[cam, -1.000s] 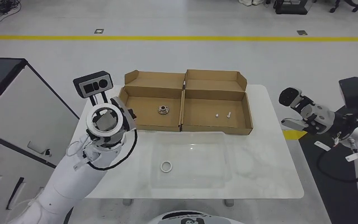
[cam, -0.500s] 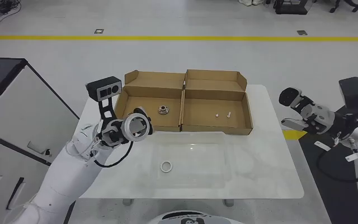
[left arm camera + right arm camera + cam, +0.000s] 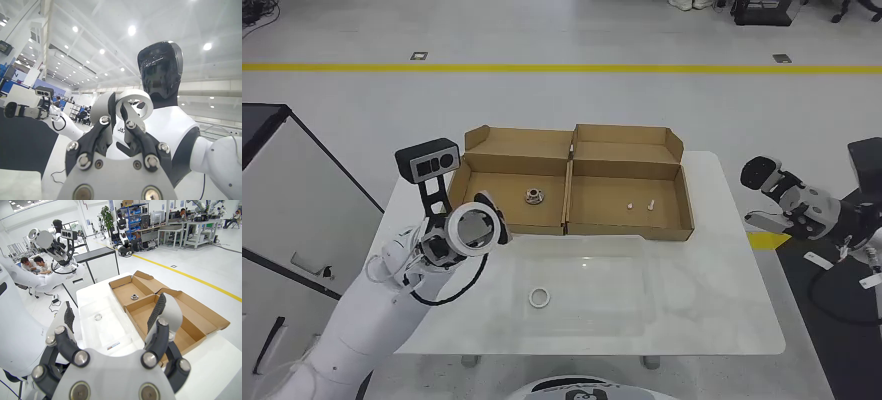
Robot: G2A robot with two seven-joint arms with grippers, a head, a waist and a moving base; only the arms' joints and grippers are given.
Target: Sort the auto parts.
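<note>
Left gripper [image 3: 116, 106] pinches a white ring [image 3: 135, 93].
Right gripper [image 3: 115, 302] gapes wide; cardboard boxes [image 3: 198, 315] lie beyond its fingertips.

You'll see the held ring [image 3: 137, 93] is white between the left gripper's [image 3: 117, 107] black pads [image 3: 112, 108], and the loose ring [image 3: 539, 296] in the clear tray [image 3: 612, 290] is white too, on a white table [image 3: 722, 300]. The left box [image 3: 497, 205] and the right box [image 3: 607, 200] are both plain brown cardboard, and the flanged part [image 3: 533, 195] is silver-grey.

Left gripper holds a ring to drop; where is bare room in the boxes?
Left box: bare either side of the metal hub. Right box: bare around two small white parts near its middle. Neither is crowded.
</note>
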